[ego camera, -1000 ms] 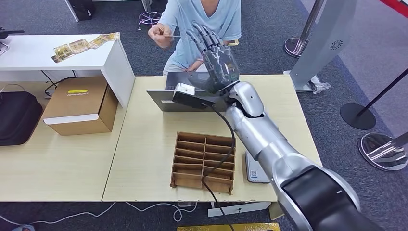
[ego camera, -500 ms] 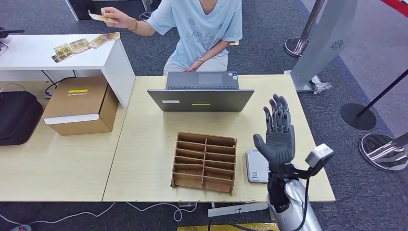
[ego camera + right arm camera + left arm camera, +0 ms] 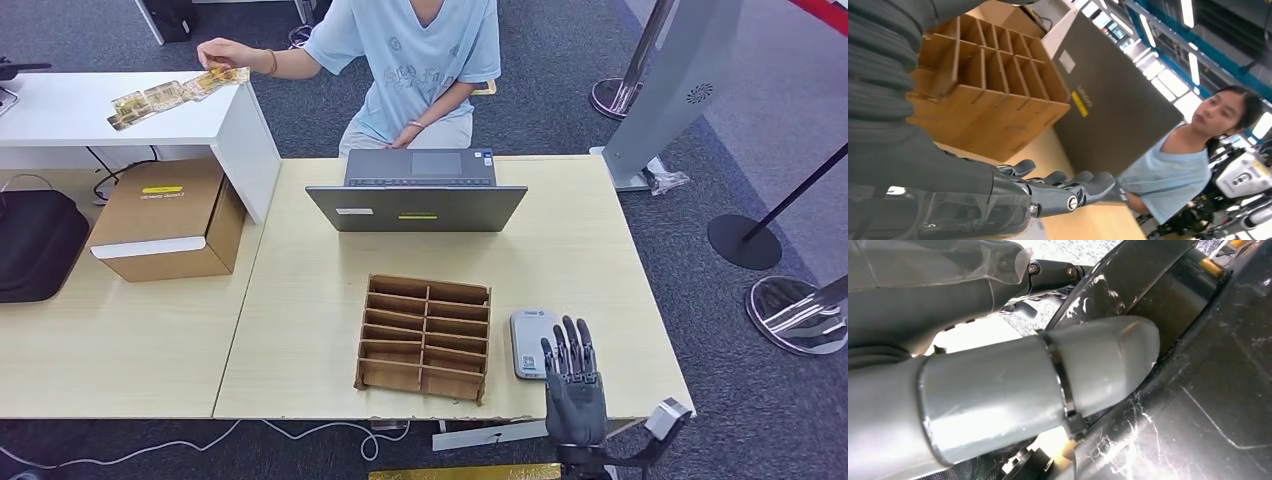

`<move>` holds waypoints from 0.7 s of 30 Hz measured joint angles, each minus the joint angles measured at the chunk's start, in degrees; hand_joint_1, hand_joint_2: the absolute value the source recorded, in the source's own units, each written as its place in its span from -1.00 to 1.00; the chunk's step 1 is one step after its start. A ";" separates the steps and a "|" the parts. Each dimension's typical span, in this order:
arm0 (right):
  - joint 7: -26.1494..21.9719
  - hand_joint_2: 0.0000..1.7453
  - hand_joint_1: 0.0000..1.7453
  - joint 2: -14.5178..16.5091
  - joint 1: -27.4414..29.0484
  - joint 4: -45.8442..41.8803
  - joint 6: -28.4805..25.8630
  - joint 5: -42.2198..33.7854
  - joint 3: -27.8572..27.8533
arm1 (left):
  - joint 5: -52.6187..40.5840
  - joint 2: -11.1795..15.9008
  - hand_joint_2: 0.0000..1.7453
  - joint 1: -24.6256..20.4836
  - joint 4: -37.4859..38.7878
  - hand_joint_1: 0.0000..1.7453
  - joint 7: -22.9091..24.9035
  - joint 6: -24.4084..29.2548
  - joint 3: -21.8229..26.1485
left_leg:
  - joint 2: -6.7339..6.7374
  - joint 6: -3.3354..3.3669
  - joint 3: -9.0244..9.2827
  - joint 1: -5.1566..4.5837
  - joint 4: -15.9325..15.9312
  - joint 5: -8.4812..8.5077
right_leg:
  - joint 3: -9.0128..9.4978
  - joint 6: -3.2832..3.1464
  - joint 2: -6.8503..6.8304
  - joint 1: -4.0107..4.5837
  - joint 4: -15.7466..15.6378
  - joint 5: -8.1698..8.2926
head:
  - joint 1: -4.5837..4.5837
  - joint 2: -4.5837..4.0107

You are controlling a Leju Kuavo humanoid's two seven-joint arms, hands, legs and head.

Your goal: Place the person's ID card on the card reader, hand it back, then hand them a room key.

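A: Where is the right hand (image 3: 574, 385)?

B: At the near edge of the table (image 3: 300, 300), fingers straight, spread a little and pointing up. It holds nothing. Its fingertips lie just beside the reader (image 3: 533, 343), at the reader's near right corner. From the wrist camera the same hand (image 3: 1058, 192) has its fingers stretched out side by side, with bare tabletop under them.

A: And the left hand?

B: Its wrist camera gives a thick grey thumb (image 3: 1038, 385) up close against dark, scratched surfaces. I cannot tell from that whether the hand is wide or closed.

A: The reader itself?

B: A flat grey pad lying on the table, just right of the rack (image 3: 425, 335). No card rests on the part I can see.

A: What is the rack?

B: A brown cardboard divider with two columns of narrow slots. I cannot see anything in the slots.

A: Where are the cards?

B: A row of yellowish cards (image 3: 175, 93) lies on the white desk (image 3: 100, 120) at the far left. The person (image 3: 420, 50), in a light blue shirt, sits behind the laptop (image 3: 416, 206) and reaches one arm out to that row, the hand (image 3: 215, 52) at its far end. Whether one of them is the ID card or a room key is too small to tell.

A: Anything else?

B: A cardboard box (image 3: 165, 220) stands left of the table, below the white desk, and a dark bag (image 3: 35, 245) lies left of it.
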 joint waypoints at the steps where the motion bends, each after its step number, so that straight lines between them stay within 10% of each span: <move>1: -0.74 1.00 -1.00 0.08 -0.38 0.98 -0.81 0.25 1.06 | 0.11 0.01 -1.00 0.04 0.00 -1.00 -0.09 0.01 0.03 | 0.00 0.00 0.00 -0.01 0.00 0.01 | 0.00 0.00 0.00 -0.01 0.00 0.00 | 0.00 0.00; 7: -2.99 1.00 -1.00 0.13 -1.59 1.49 -4.43 2.34 4.53 | -0.12 0.21 -1.00 0.45 0.04 -1.00 -1.73 1.39 0.06 | 0.00 -0.01 0.04 -0.06 0.00 0.03 | 0.00 0.00 -0.01 -0.05 0.01 0.00 | -0.01 0.00; 14: -3.00 1.00 -1.00 0.13 -1.38 -3.59 -8.34 5.61 6.22 | -1.24 -5.04 -1.00 4.07 2.34 -1.00 -5.53 40.25 0.01 | 0.35 0.11 0.11 0.08 0.05 -0.11 | 0.05 0.06 0.25 0.05 -0.15 -0.02 | 0.08 0.00; 21: -2.77 1.00 -1.00 0.13 -0.40 -8.82 -11.48 8.88 7.13 | -2.20 -6.64 -1.00 4.69 3.11 -1.00 -6.65 43.69 -0.47 | 0.41 0.06 0.12 0.15 0.05 -0.14 | 0.03 0.00 0.28 0.22 -0.15 0.01 | 0.04 0.00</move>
